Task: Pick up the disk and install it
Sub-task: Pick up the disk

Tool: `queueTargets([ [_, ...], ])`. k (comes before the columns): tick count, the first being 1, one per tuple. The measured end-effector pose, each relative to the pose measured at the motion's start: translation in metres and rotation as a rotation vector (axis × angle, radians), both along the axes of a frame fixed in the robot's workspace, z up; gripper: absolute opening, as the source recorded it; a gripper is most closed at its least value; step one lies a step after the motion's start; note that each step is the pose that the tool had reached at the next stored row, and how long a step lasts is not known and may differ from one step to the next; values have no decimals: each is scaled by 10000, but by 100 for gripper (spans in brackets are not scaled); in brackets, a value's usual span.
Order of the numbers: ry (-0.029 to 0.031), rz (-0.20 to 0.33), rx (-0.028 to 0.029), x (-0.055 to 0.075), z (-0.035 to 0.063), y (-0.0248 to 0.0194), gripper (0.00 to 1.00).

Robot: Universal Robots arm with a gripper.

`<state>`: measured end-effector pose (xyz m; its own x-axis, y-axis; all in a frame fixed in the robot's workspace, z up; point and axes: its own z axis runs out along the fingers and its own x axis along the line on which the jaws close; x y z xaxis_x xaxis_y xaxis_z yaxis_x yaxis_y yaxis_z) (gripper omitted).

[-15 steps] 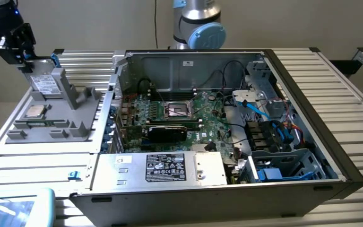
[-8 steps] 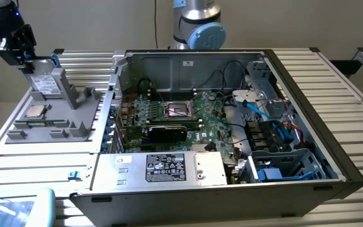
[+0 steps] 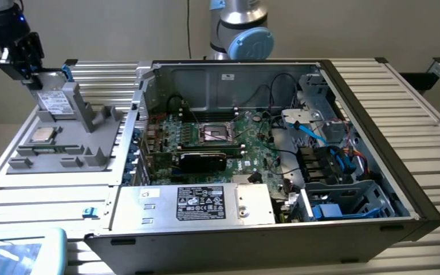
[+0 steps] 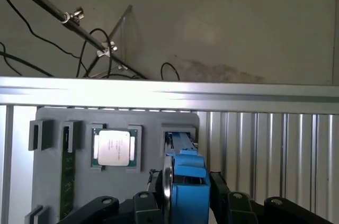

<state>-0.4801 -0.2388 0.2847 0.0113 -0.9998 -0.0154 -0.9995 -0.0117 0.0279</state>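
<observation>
Your pincer [image 3: 29, 73] sits over the top end of the disk [image 4: 186, 173], one jaw on either side of its blue carrier. I cannot tell whether it has clamped or only brackets it. The disk stands on edge in a slot of the grey fixture [image 3: 90, 129], directly below the pincer, with the processor chip [image 4: 114, 147] just beside it. The open computer case [image 3: 281, 143] lies well apart on the ribbed counter [image 3: 403, 97]. Expect a stiff, dense block with smooth metal faces that dislikes knocks. Its plastic frame and end tabs probably flex, so grip squarely across the flat faces.
</observation>
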Motion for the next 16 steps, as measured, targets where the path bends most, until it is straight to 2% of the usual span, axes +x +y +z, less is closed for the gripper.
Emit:
queueTargets([
  [4,1,-48,-57,-4,-13,0,48],
  [16,-7,-222,-58,-13,-31,0,48],
])
